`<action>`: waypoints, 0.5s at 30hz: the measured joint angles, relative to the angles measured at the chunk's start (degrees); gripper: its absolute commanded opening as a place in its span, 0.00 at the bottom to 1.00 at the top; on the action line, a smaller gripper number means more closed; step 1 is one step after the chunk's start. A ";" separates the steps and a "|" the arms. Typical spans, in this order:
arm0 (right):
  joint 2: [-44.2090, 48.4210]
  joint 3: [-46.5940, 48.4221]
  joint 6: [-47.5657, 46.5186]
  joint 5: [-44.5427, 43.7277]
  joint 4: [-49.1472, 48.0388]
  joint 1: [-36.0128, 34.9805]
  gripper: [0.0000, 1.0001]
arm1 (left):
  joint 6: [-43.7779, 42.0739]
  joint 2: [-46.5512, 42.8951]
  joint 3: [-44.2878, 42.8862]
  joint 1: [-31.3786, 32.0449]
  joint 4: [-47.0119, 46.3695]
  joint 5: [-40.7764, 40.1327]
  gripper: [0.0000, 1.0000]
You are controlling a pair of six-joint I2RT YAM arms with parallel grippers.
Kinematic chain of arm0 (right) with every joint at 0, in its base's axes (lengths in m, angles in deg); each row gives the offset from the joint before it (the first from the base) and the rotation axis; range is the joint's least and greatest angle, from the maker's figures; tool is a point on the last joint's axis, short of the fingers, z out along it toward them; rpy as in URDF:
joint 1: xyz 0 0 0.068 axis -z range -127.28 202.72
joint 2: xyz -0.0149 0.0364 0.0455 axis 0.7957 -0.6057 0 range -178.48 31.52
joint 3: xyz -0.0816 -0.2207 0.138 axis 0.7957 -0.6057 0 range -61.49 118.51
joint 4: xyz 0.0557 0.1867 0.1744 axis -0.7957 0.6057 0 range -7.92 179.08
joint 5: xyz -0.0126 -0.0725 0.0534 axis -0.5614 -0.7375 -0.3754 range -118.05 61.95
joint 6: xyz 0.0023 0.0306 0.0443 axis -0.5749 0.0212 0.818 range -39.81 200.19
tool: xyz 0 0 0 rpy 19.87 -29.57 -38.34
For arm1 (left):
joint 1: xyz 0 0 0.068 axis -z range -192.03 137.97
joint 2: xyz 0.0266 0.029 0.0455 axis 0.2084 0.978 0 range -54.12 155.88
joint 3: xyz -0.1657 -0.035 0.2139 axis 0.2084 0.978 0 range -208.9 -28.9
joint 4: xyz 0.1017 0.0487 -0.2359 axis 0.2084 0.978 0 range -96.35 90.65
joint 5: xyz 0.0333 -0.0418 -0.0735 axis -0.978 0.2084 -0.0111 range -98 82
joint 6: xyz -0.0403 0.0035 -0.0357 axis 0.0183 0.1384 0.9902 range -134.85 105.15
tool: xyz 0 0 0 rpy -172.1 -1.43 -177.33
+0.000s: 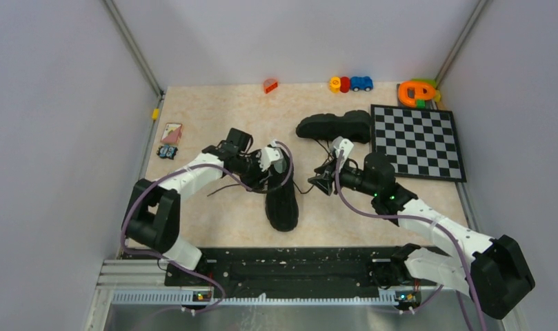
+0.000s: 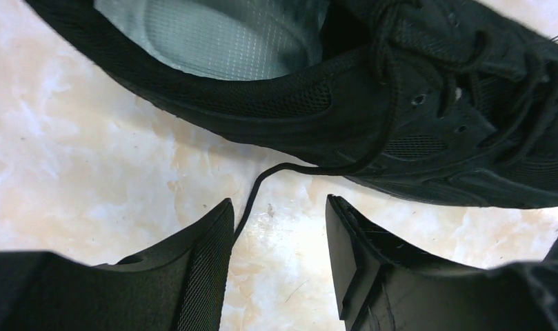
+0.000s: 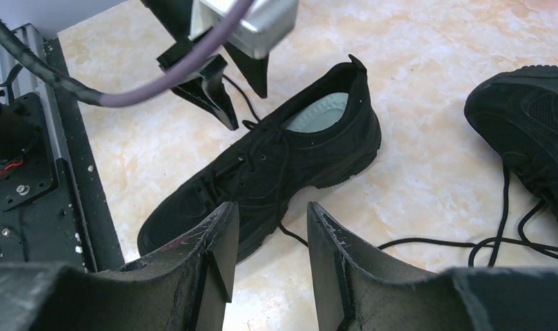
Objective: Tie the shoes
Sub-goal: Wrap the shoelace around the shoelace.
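Black mesh over a chunky treaded sole: the near shoe (image 1: 283, 200) lies on the pale marbled table (image 1: 214, 227) midway between the two arms. Its long axis runs near to far, with the toe toward the arm bases and the open heel end away from them.

The left arm (image 1: 193, 172) reaches in at the heel end from the shoe's left side. Its jaws are spread and hold nothing, and one thin black lace (image 2: 252, 200) trails off the shoe's side and runs along the table straight through the gap between them. That relation matters most, I judge, since closing there would pinch the lace, so the left arm is the better placed. Just past those jaws the ribbed grey-green insole (image 2: 221, 34) shows inside the padded collar.

The right arm (image 1: 414, 207) comes in from the shoe's right. Its jaws are also spread and empty, and sit well above the table. More loose lace (image 3: 434, 241) snakes over the table to their right, and some of it runs up to the far shoe.

Further back the far shoe (image 1: 331, 127) lies crosswise, untied, next to a chessboard (image 1: 417, 141). Small bright toys (image 1: 350, 84) line the far edge
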 measured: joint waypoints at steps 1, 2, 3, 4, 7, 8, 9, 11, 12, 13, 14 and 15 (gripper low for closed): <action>0.00 0.00 0.07 0.26 -0.09 0.00 0.43 | -1.09 1.05 -0.79 0.24 1.09 -0.31 0.56; 0.00 0.00 0.11 0.39 -0.15 0.00 0.43 | -2.16 1.81 -1.38 0.35 1.92 -0.61 0.56; 0.00 0.00 0.20 0.61 -0.24 0.00 0.43 | -3.17 2.51 -1.90 0.52 2.91 -1.11 0.56; 0.00 0.00 0.35 0.79 -0.26 0.00 0.43 | -4.11 3.15 -2.34 0.63 3.82 -1.64 0.56; 0.00 0.00 0.57 1.18 -0.28 0.00 0.43 | -6.29 4.66 -2.93 1.03 4.87 -3.13 0.56; 0.00 0.00 0.63 1.29 -0.31 0.00 0.43 | -6.67 5.14 -3.08 1.09 4.96 -3.43 0.55; 0.00 0.00 0.68 1.33 -0.31 0.00 0.43 | -7.13 5.90 -3.28 1.20 5.03 -3.85 0.55; 0.02 0.00 0.72 1.51 -0.33 0.00 0.43 | -7.87 7.74 -3.69 1.42 5.22 -4.83 0.51; 0.04 0.00 0.72 1.51 -0.33 0.00 0.43 | -8.09 8.81 -4.02 1.55 5.38 -5.51 0.48; 0.09 0.00 0.72 1.51 -0.33 0.00 0.43 | -8.31 10.05 -4.44 1.77 5.46 -6.47 0.41; 0.11 0.00 0.76 1.53 -0.35 0.00 0.43 | -8.37 11.21 -4.79 1.99 5.51 -7.28 0.29; 0.11 0.00 0.79 1.53 -0.37 0.00 0.43 | -9.05 12.46 -5.22 2.25 5.57 -8.26 0.20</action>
